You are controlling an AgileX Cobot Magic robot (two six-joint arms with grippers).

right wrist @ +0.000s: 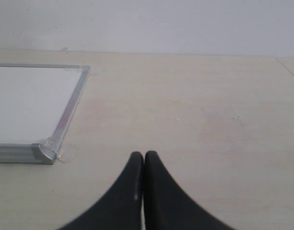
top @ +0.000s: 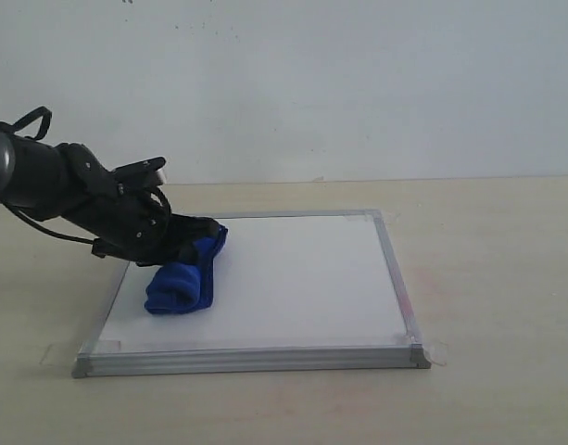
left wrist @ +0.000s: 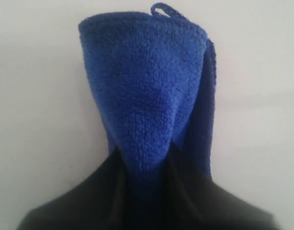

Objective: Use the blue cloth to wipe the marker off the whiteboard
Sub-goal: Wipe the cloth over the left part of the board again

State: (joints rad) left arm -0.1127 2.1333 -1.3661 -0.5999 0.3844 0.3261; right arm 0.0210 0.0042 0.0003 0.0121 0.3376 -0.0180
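The whiteboard (top: pixel 302 278) lies flat on the table, silver-framed, with tape tabs at its corners. No red marker lines show on its white face in any view. The blue cloth (top: pixel 183 276) rests rolled on the board's left part. My left gripper (top: pixel 198 239) is shut on the cloth's far end; in the left wrist view the blue cloth (left wrist: pixel 147 96) runs out from between the black fingers (left wrist: pixel 89 196) over the white surface. My right gripper (right wrist: pixel 144 155) is shut and holds nothing, above bare table beside the whiteboard's corner (right wrist: pixel 43 153). It is outside the exterior view.
The pale wooden table (top: pixel 487 278) stretches to the right of the board and in front of it. A light wall (top: pixel 339 83) stands behind. The left arm's black body (top: pixel 70 190) hangs over the board's left edge.
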